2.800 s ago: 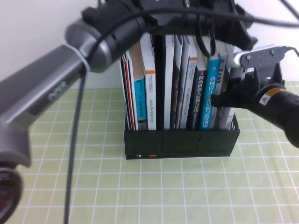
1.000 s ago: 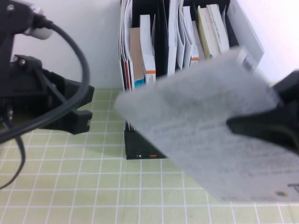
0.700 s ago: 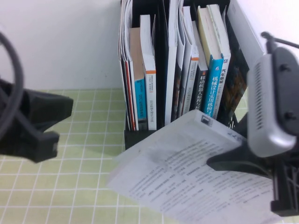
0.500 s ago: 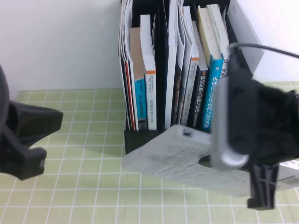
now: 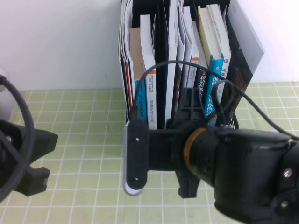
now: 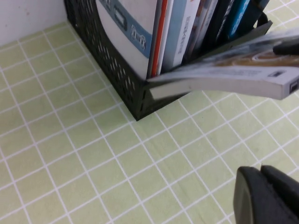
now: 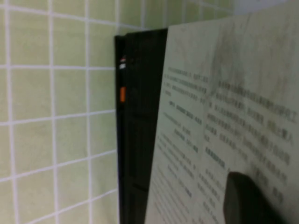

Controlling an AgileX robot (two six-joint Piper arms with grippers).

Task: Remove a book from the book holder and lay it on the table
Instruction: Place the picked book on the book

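White text-covered book [image 6: 224, 79] held steeply tilted over black book holder's [image 6: 112, 70] low front wall, hovering above green gridded table [image 6: 70, 158]

book holder [image 5: 140, 130] stands at back of table [image 5: 84, 154], against wall [image 5: 60, 42], books upright in its compartments. right arm [image 5: 219, 158] lies before holder, across its front. book [image 6: 224, 79] held steeply tilted above table, just before holder's front wall, one edge over it. left gripper [image 5: 23, 158] at table's left, well apart from holder.
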